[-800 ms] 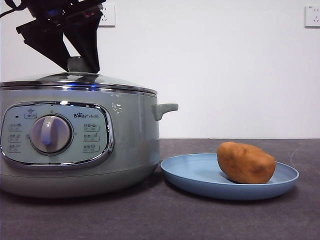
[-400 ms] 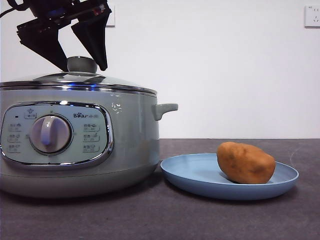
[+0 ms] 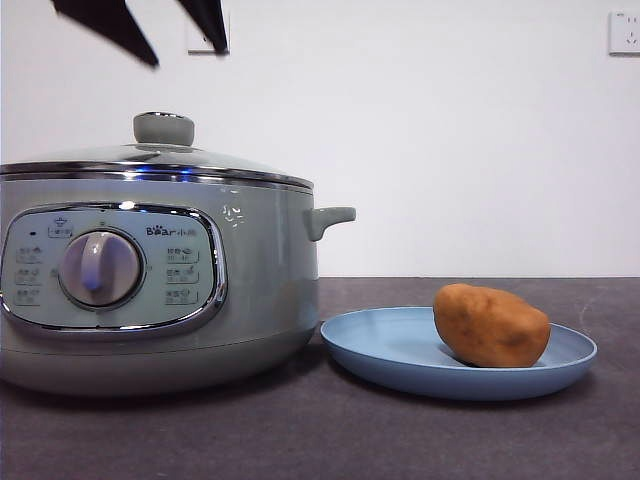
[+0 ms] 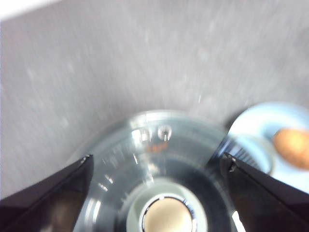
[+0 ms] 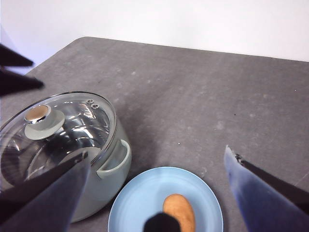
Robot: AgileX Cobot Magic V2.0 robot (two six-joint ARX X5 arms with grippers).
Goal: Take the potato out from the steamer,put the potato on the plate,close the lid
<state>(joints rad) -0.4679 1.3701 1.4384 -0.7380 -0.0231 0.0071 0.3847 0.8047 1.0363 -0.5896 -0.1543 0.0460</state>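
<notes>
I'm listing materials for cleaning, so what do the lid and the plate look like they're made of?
The lid looks like clear glass with a polished chrome rim: the pot's inside shows through it, and the rim mirrors light. Its knob looks like matte pale-green plastic. The plate looks like matte light-blue plastic, possibly melamine; it shows no glaze shine.

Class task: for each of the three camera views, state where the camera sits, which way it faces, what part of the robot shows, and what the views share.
Front: table height, facing the steamer and plate; black pincer tips top left.
Left wrist: above the lid, looking down; left pincer open.
Right wrist: high, looking down; right pincer open.
Shared: all show the potato.
</notes>
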